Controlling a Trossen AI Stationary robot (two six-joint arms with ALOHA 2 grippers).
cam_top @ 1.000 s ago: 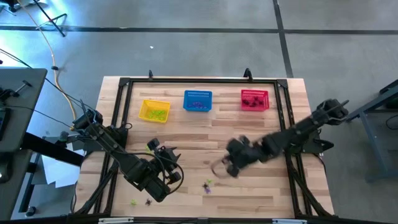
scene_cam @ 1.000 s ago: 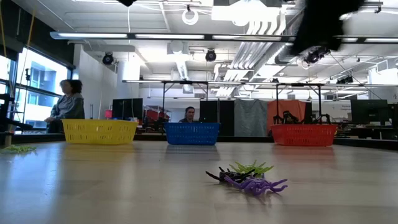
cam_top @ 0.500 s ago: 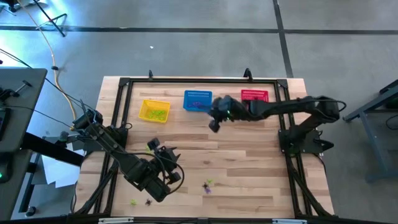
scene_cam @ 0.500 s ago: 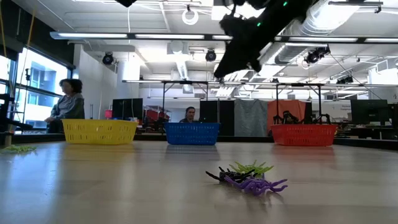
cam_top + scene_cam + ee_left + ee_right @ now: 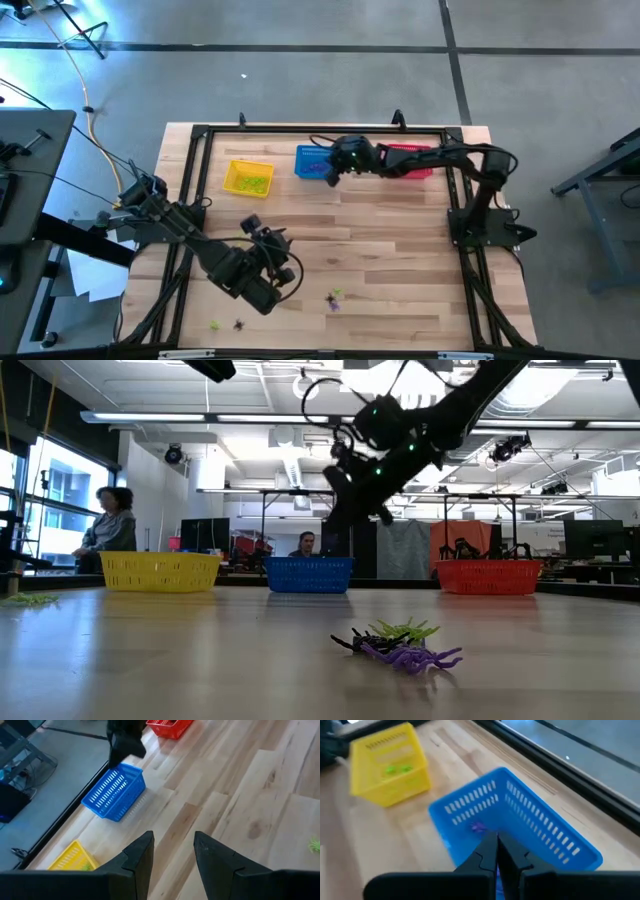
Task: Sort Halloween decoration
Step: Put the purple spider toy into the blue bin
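The pale wooden plank counter [image 5: 400, 240] carries everything. Along its far edge stand three mesh plastic baskets in a row: a yellow basket [image 5: 248, 179] with yellow-green bits inside, a blue basket [image 5: 314, 162] with a purple piece showing on its floor in the right wrist view, and a red basket [image 5: 414, 160] with dark bits.

The right arm reaches across the far side, its right end effector [image 5: 333, 170] hanging over the near edge of the blue basket, fingers pressed together; whether a trinket is pinched between them cannot be made out. The left arm waits near the counter's front left, its left end effector [image 5: 173, 851] empty and spread apart, looking toward the baskets.

The small plastic spider trinkets [image 5: 400, 643], purple, yellow-green and black, lie tangled in a little heap on the front middle of the counter. A few stray spiders [image 5: 226, 323] sit close to the front left edge.

These trinkets look very light and springy, with thin bendy legs that probably snag on one another, so lifting one may drag its neighbours along. The plump middle body seems the surest place to pinch; a leg would likely flex and slip out.
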